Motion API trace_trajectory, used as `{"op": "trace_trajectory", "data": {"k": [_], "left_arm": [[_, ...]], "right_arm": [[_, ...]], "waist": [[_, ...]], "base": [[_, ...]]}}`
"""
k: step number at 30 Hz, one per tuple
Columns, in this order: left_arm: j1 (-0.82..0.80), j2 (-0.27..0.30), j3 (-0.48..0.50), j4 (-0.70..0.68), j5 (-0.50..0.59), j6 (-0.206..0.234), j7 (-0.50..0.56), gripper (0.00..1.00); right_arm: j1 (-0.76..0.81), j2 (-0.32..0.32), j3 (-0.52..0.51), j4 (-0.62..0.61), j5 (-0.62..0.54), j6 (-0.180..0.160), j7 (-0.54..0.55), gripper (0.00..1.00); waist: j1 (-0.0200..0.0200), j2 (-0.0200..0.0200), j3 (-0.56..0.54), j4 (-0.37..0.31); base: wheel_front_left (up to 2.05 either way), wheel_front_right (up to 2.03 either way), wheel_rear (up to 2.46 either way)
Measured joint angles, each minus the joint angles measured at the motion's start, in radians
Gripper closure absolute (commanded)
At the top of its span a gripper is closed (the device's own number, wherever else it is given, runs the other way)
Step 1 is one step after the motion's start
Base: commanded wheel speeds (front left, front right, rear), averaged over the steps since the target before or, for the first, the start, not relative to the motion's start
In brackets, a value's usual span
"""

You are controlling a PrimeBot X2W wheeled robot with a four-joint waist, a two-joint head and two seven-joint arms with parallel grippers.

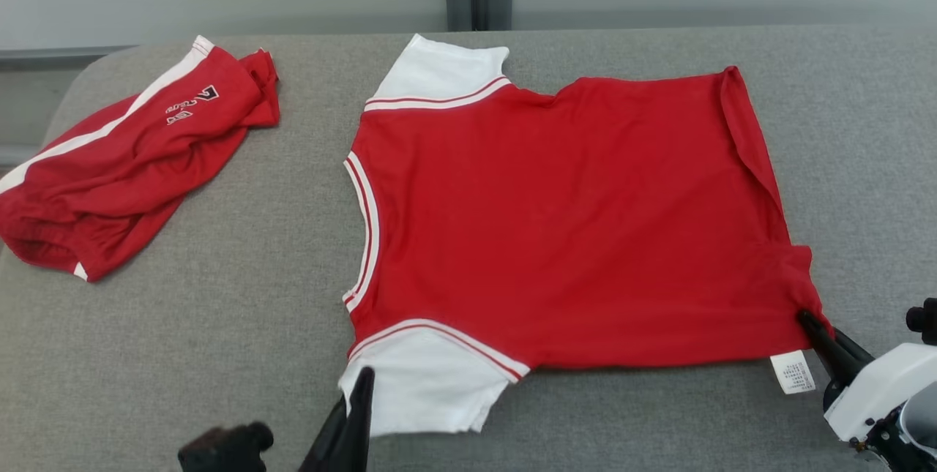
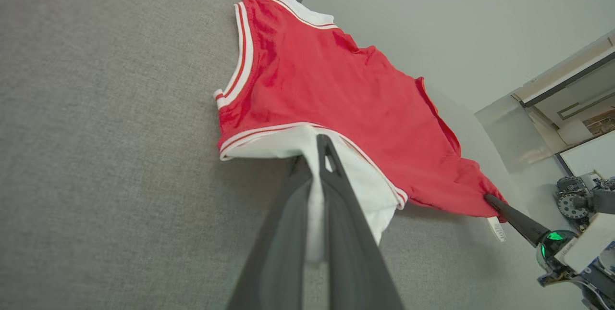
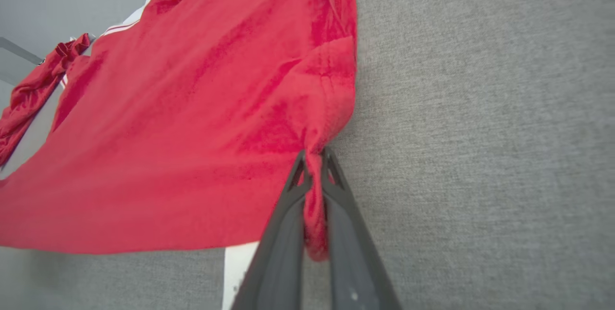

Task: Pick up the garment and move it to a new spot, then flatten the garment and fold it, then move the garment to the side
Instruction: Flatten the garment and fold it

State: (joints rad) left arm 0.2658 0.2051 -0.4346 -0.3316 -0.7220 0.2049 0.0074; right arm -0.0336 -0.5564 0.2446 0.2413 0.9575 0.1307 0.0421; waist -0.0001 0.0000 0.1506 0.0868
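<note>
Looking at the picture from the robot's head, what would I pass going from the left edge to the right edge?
crumpled red garment → left gripper, shut on the near white sleeve → shirt, spread flat → right gripper, shut on the shirt's near hem corner

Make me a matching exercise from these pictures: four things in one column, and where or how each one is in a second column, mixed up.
Column one:
1. left gripper
2. right gripper
3. shorts
4. label

Column two:
A. crumpled at the far left of the table
B. shut on the white sleeve of the shirt
C. white, sticking out at the shirt's near right corner
D. shut on the shirt's red corner

Pairs: 1-B, 2-D, 3-A, 4-C.
</note>
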Motion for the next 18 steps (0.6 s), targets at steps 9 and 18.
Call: {"op": "trace_trajectory", "data": {"k": [9, 18], "left_arm": [[-0.260, 0.044, 0.016, -0.012, 0.055, 0.021, 0.148, 1.00], [-0.462, 0.063, 0.026, 0.058, 0.063, 0.015, 0.251, 1.00]], "right_arm": [[-0.105, 0.024, -0.025, -0.006, -0.064, 0.000, 0.162, 1.00], [-0.188, 0.022, -0.112, -0.091, -0.054, 0.000, 0.418, 1.00]], "waist": [[0.0000, 0.0000, 0.094, -0.030], [0.0001, 0.0000, 0.138, -0.088]], "base": [[0.00, 0.00, 0.00], [0.00, 0.00, 0.00]]}}
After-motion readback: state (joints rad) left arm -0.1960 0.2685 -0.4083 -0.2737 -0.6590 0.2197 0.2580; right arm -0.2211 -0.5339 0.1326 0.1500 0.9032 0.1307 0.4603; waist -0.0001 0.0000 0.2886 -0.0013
